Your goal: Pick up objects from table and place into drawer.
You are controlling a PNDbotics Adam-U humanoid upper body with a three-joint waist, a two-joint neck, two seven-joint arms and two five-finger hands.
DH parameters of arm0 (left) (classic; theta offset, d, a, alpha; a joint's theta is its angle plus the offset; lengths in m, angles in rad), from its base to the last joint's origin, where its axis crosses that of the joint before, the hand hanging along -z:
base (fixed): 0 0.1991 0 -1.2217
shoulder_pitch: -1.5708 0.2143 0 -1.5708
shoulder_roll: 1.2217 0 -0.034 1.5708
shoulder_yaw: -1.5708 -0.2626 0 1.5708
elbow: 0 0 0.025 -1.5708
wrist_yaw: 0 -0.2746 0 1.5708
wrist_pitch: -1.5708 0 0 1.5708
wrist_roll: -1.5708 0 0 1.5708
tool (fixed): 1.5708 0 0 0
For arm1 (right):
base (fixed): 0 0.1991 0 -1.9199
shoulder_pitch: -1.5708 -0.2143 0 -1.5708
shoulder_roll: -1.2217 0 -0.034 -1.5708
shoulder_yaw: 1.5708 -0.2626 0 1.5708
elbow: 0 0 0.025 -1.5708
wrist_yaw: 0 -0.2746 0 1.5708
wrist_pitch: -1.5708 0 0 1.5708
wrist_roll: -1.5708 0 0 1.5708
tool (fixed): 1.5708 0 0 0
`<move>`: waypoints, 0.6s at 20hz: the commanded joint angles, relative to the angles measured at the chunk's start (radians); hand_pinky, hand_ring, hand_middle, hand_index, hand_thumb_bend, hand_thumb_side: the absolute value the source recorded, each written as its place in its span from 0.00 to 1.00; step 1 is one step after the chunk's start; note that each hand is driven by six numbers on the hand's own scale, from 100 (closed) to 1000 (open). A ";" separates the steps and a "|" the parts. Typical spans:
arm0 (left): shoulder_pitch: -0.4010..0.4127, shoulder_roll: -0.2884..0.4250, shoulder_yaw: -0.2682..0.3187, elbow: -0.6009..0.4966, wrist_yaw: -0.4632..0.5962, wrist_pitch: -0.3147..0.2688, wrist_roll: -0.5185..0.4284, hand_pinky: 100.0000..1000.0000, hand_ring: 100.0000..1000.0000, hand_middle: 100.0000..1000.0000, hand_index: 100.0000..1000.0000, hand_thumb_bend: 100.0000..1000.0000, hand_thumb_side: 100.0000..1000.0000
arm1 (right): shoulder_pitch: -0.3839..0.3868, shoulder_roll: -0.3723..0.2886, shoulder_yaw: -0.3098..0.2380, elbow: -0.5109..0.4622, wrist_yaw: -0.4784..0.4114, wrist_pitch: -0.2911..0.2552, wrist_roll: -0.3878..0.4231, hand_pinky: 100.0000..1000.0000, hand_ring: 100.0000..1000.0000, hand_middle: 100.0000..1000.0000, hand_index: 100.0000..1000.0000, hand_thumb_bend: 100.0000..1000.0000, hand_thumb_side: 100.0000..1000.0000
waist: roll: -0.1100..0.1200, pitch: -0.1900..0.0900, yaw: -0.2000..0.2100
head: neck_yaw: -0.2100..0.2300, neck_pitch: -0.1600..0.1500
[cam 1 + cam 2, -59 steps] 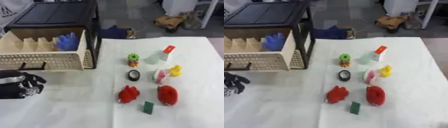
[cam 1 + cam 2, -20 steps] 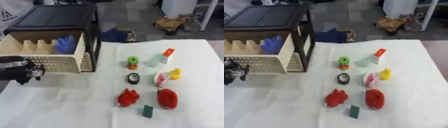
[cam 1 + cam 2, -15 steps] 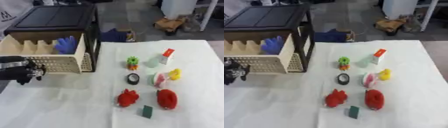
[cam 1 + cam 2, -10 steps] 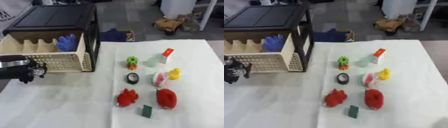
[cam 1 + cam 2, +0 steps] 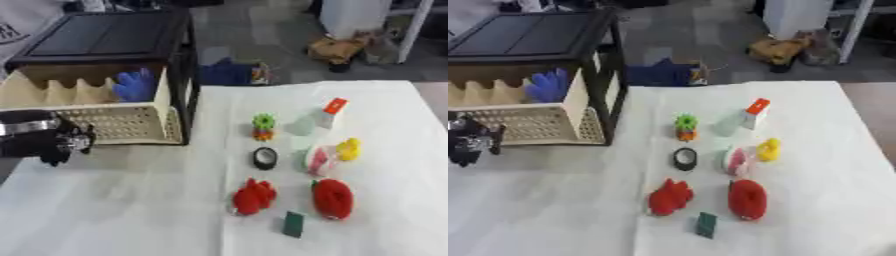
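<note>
- On the white cloth-covered table (image 5: 131, 210), a loose cluster of small things lies toward 3 o'clock of the middle.
- At 12 o'clock of the cluster stands a small white box with a red-orange top, next to a pale, translucent green thing; just beside it at 9 o'clock is a green, toothed flower-like toy (image 5: 262, 125) on an orange base.
- Below that lies a black ring, like a tape roll (image 5: 264, 158), flat on the cloth.
- At 3 o'clock of the ring, a white-and-pink rounded piece (image 5: 318, 159) touches a small yellow duck-like figure (image 5: 348, 149).
- Toward 6 o'clock sit a lumpy red toy (image 5: 254, 196) and a fuzzy red oval (image 5: 332, 198), near each other but apart, with a small dark green flat block (image 5: 293, 223) between and below them.
- At 10 o'clock, a beige perforated plastic drawer (image 5: 122, 122) stands pulled out of a black cabinet frame (image 5: 105, 37); something blue, finger-shaped like a glove (image 5: 136, 85), lies in its right compartment.
- At 9 o'clock, the left hand (image 5: 48, 142) is by the drawer's front left corner, black with silver parts, its fingers mostly open; whether they grip the drawer front cannot be made out.
- Of the right hand nothing shows.
</note>
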State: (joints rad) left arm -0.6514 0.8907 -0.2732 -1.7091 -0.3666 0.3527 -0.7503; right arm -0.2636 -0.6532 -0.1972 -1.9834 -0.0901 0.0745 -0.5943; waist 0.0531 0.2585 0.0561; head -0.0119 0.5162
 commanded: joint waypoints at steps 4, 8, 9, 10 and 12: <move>-0.030 0.005 0.023 0.026 -0.036 0.008 0.019 0.53 0.77 0.89 1.00 0.00 1.00 | -0.006 -0.016 -0.012 -0.017 -0.005 -0.002 0.002 0.71 0.69 0.66 0.83 0.00 1.00 | -0.003 -0.011 -0.004 | -0.003 -0.018; -0.045 -0.004 0.030 0.054 -0.049 0.008 0.036 0.53 0.77 0.90 1.00 0.00 1.00 | -0.005 -0.017 -0.013 -0.017 -0.006 -0.003 0.005 0.71 0.69 0.66 0.83 0.00 1.00 | -0.002 -0.010 -0.005 | -0.003 -0.020; -0.046 -0.005 0.030 0.058 -0.049 0.007 0.039 0.53 0.77 0.90 1.00 0.00 1.00 | -0.005 -0.017 -0.013 -0.017 -0.006 -0.004 0.005 0.71 0.69 0.66 0.83 0.00 1.00 | -0.002 -0.010 -0.005 | -0.003 -0.020; -0.049 -0.007 0.031 0.061 -0.048 0.006 0.040 0.53 0.77 0.90 1.00 0.00 1.00 | -0.005 -0.017 -0.013 -0.017 -0.006 -0.004 0.006 0.71 0.69 0.66 0.83 0.00 1.00 | -0.002 -0.009 -0.005 | -0.003 -0.021; -0.062 -0.014 0.032 0.065 -0.044 0.004 0.044 0.53 0.77 0.90 1.00 0.00 1.00 | -0.005 -0.017 -0.013 -0.017 -0.006 -0.004 0.006 0.71 0.69 0.66 0.83 0.00 1.00 | -0.001 -0.006 -0.009 | -0.002 -0.022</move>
State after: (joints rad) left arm -0.6945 0.8580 -0.2609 -1.6420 -0.4107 0.3561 -0.7119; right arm -0.2628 -0.6528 -0.1974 -1.9834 -0.0906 0.0711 -0.5902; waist 0.0531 0.2668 0.0466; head -0.0120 0.5073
